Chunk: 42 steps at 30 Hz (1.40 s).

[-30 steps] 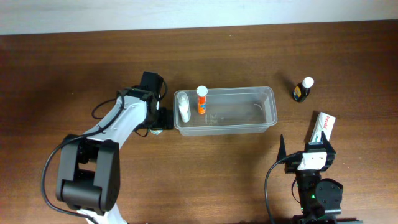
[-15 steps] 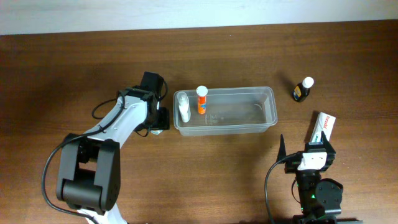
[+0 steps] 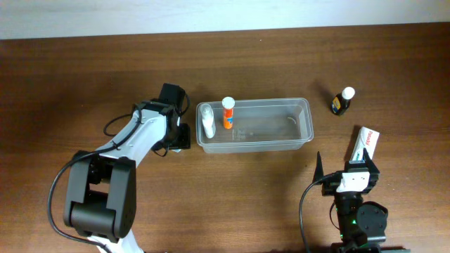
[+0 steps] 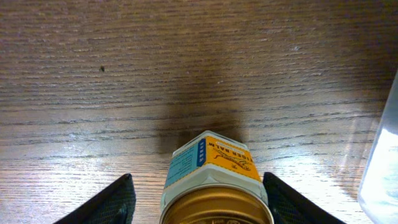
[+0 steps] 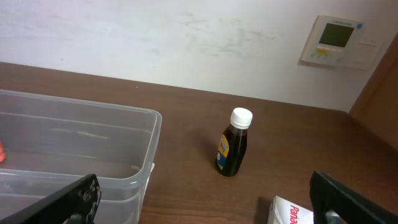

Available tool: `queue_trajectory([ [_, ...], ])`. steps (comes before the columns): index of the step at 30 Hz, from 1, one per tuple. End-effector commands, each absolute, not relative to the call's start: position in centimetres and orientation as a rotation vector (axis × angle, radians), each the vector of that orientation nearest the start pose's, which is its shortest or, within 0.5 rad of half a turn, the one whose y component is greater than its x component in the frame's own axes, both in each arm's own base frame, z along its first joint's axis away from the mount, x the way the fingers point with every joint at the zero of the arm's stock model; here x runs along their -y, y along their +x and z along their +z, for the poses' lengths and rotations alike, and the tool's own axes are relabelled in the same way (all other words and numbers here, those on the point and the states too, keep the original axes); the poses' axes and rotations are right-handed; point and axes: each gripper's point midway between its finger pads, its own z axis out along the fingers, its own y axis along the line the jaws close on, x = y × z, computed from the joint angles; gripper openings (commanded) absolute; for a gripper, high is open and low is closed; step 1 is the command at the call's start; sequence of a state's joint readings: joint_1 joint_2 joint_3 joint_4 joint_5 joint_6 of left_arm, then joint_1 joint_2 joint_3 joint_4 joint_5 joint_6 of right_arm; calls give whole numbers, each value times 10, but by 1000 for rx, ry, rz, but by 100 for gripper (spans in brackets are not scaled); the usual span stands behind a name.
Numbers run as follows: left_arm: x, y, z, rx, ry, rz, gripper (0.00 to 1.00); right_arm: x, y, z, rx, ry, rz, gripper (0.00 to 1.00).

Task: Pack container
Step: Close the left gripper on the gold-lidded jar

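The container (image 3: 271, 105) is a long clear tub at mid-table, holding a white bottle (image 3: 207, 120) and an orange bottle (image 3: 228, 112) at its left end. My left gripper (image 3: 179, 137) is just left of the tub. In the left wrist view it (image 4: 198, 186) is open around a gold-lidded jar with a blue and yellow label (image 4: 214, 160). There is a gap at the left finger, and the right finger is close to the jar. The tub's edge (image 4: 382, 162) shows at the right. My right gripper (image 5: 205, 199) is open and empty.
A small dark bottle with a white cap (image 3: 342, 101) stands right of the tub and shows in the right wrist view (image 5: 234, 144). A white box (image 3: 365, 144) lies in front of it, beside my right gripper (image 3: 356, 169). A wall controller (image 5: 336, 41) hangs behind.
My left gripper has shifted slightly left, away from the tub's left end. The right arm has not moved.
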State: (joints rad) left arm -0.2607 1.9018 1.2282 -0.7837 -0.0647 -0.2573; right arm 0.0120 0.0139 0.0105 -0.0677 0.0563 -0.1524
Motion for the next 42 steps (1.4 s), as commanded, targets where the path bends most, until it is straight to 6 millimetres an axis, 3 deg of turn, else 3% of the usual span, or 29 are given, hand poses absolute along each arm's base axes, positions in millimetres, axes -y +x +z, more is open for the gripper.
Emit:
queue_trajectory([
  [1, 78, 350, 6, -3033, -10, 81, 64, 8, 246, 156, -1648, -74, -149, 98],
  [17, 78, 350, 6, -3030, -10, 78, 41, 8, 246, 156, -1648, -74, -149, 98],
  [29, 78, 351, 8, -3026, -9, 81, 41, 8, 246, 156, -1648, -74, -149, 98],
  [32, 73, 353, 18, -3021, -12, 129, 41, 8, 246, 156, -1648, -74, -149, 98],
  [42, 73, 357, 79, -2946, -19, 102, 41, 8, 246, 156, -1648, -74, -149, 98],
])
